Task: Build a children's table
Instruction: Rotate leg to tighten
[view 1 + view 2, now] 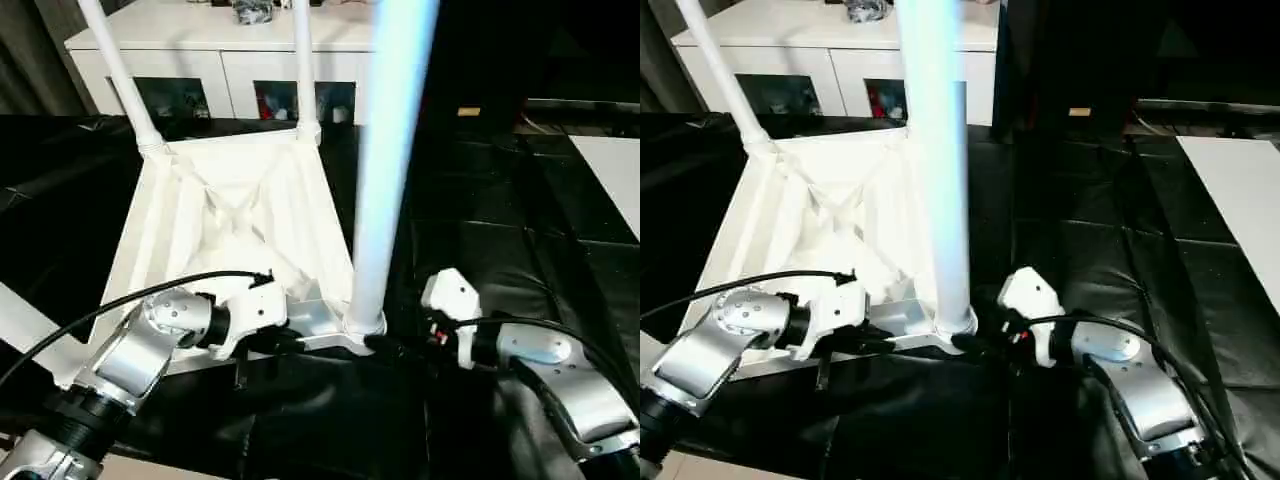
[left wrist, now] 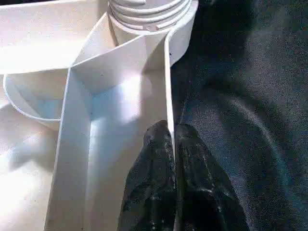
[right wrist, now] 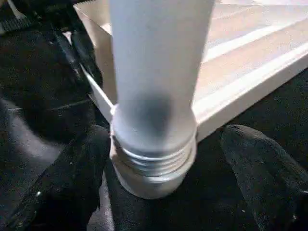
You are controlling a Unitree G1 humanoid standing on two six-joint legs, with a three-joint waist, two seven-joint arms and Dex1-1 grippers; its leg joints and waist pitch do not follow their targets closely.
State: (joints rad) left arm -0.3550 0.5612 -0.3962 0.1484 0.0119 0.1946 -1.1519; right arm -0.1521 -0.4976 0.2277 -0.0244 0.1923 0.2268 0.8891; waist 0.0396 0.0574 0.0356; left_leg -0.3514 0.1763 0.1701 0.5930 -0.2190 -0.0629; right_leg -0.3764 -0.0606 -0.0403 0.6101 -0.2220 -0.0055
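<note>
The tabletop (image 1: pixel 240 225) lies upside down at centre-left of the head views, with a leg (image 1: pixel 385 170) standing in its near corner socket at centre. The left gripper (image 2: pixel 172 159) is clamped on the tabletop's rim, lower left of centre; the right gripper (image 3: pixel 163 159), lower right, has its fingers (image 3: pixel 72 178) spread either side of that leg's base.

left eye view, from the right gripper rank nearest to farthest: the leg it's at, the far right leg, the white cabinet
1. Near leg: right at the right gripper, standing in the tabletop's near right corner socket.
2. Far right leg: across the tabletop, at its far right corner.
3. White cabinet: behind the table, against the back.
</note>
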